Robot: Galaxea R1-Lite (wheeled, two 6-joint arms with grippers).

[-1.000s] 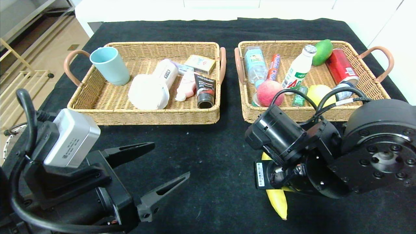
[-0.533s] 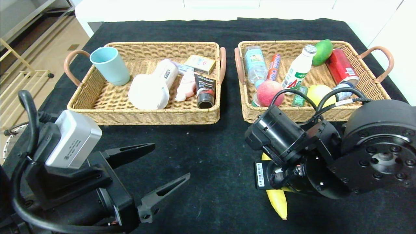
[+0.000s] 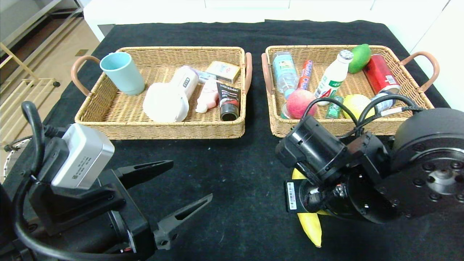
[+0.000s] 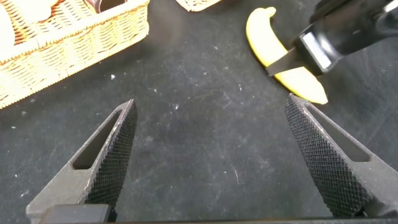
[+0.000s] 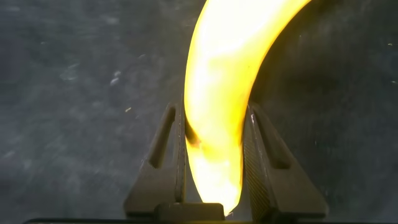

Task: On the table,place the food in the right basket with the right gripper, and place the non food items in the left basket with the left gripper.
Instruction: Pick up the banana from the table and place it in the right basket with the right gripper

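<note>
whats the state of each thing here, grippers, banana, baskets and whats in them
right gripper: shut on the banana, low over the table
left gripper: open, empty, above the table
banana: lying on the table, clamped between the fingers
left basket: holds blue cup upright, white container, pink bottle and black tube lying
right basket: holds peach and lemon

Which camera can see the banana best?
The right wrist view: the banana fills it, pinched between the right end effector's fingers. The head view shows only the banana's two ends, because the arm hides the rest. The left wrist view shows the banana farther off, partly covered.
</note>
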